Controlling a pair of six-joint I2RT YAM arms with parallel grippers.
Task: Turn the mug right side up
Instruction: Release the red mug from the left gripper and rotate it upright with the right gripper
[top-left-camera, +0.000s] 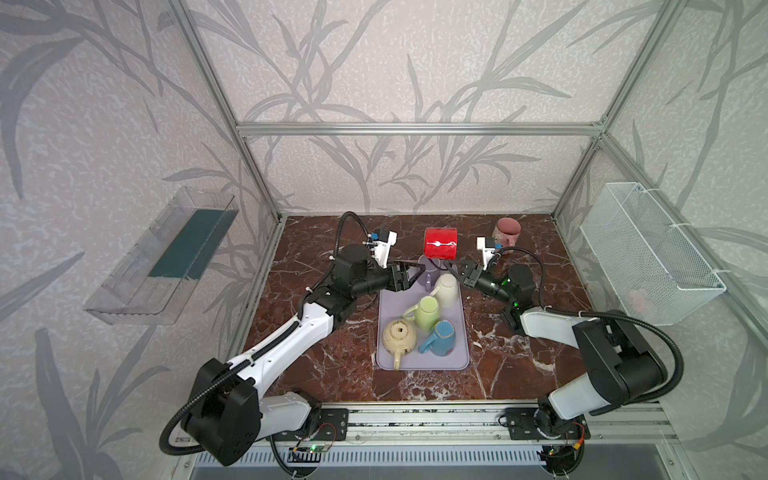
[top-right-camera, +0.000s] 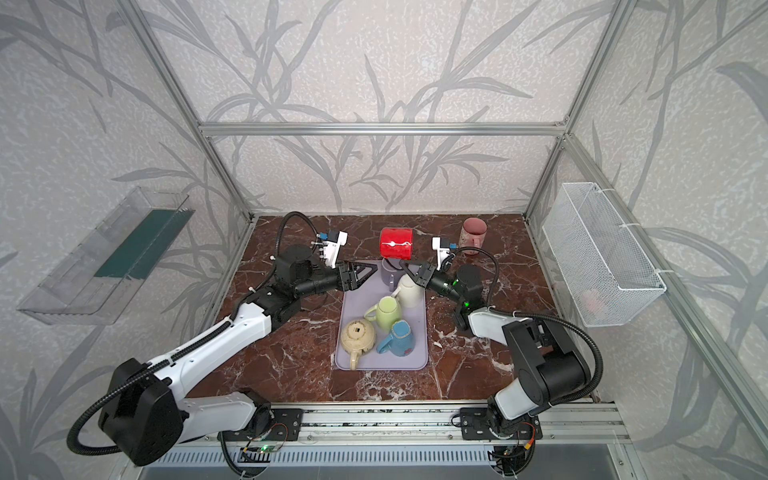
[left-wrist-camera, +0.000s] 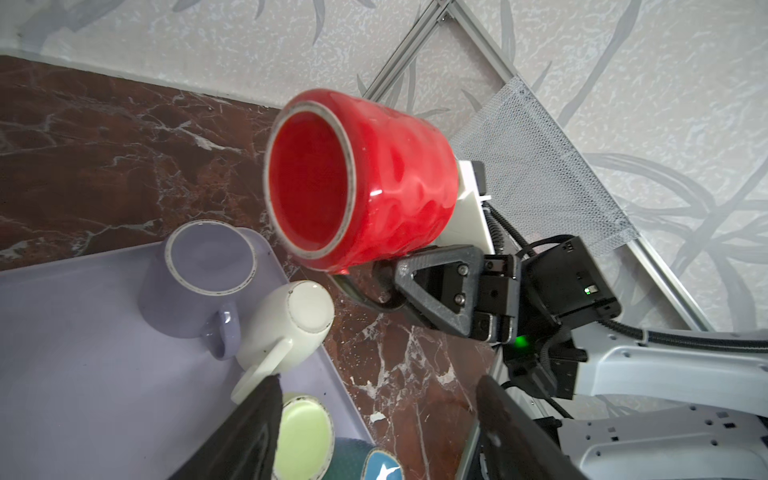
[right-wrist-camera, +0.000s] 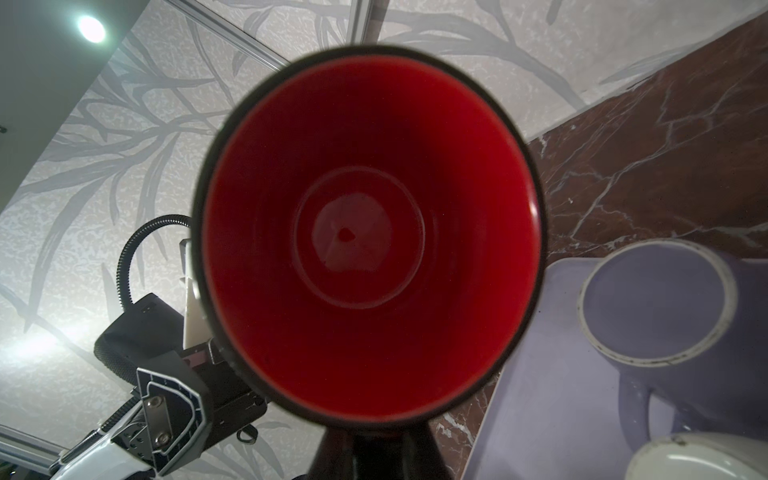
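The red mug (top-left-camera: 440, 243) (top-right-camera: 396, 243) hangs on its side in the air over the far end of the purple tray (top-left-camera: 419, 362). My right gripper (top-left-camera: 448, 263) (top-right-camera: 404, 265) (right-wrist-camera: 376, 440) is shut on the dark handle (left-wrist-camera: 353, 291) under the mug. The mug's mouth (right-wrist-camera: 365, 232) faces the right wrist camera, and its ringed base (left-wrist-camera: 309, 183) faces the left one. My left gripper (top-left-camera: 422, 269) (top-right-camera: 374, 269) (left-wrist-camera: 374, 403) stands open just left of the mug, with nothing between its fingers.
Upside down on the tray are a purple mug (top-left-camera: 428, 276), a white mug (top-left-camera: 446, 290), a green mug (top-left-camera: 428, 311) and a blue mug (top-left-camera: 441, 337), beside a cream teapot (top-left-camera: 399, 338). A pink mug (top-left-camera: 508, 232) stands upright back right. A wire basket (top-left-camera: 648, 253) hangs on the right wall.
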